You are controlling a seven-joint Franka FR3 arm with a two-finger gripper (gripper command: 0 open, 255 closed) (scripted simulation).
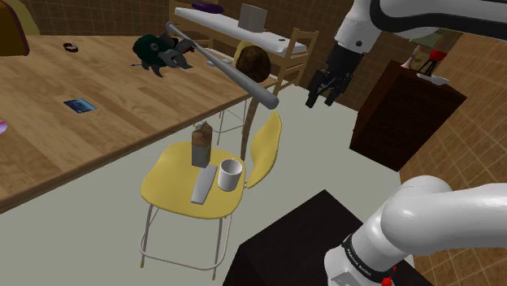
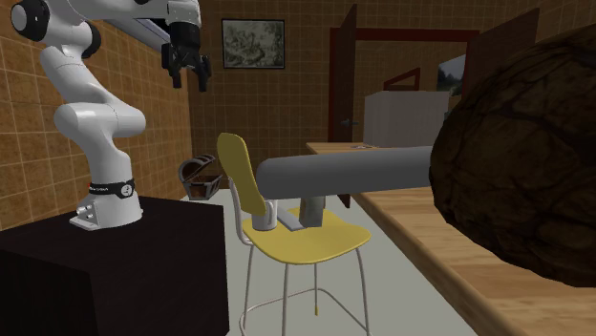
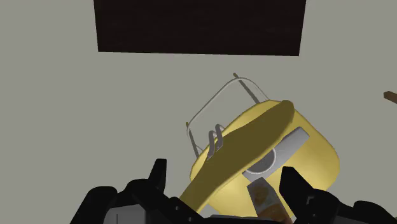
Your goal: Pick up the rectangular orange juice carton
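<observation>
**Nothing grasped yet: I hang open, high over the chair**

My gripper [image 3: 224,177] is spread wide and holds nothing; the two black fingers [image 3: 158,175] stand well apart with only air between them. In the shoulder view my gripper [image 1: 323,88] hangs high, off past the backrest side of the yellow chair [image 1: 175,175], well clear of everything on it.

Looking down past my fingers, the nearest thing is the chair's curved backrest [image 3: 248,143]. Just past it is the seat, where the juice carton [image 3: 266,198] shows an orange-brown printed face close to one of my fingertips in the picture, though far below it. In the shoulder view the juice carton [image 1: 201,145] stands upright on the seat, at the edge that faces the wooden table [image 1: 97,146]. It looks brownish there, with a dark gabled top.

A white mug [image 1: 230,173] stands near the carton, closer to the backrest. A flat grey piece [image 1: 203,185] lies just beside the mug and runs toward the seat's front edge. Beyond the chair is the pale floor [image 3: 95,114].

By my reckoning the task is at its start. I have not descended, I am not lined up over the carton, and I have made no contact. The whole approach, the closing and the lift remain. The mug and the backrest crowd the carton, so I judge the side facing the table to be the freer way in.
</observation>
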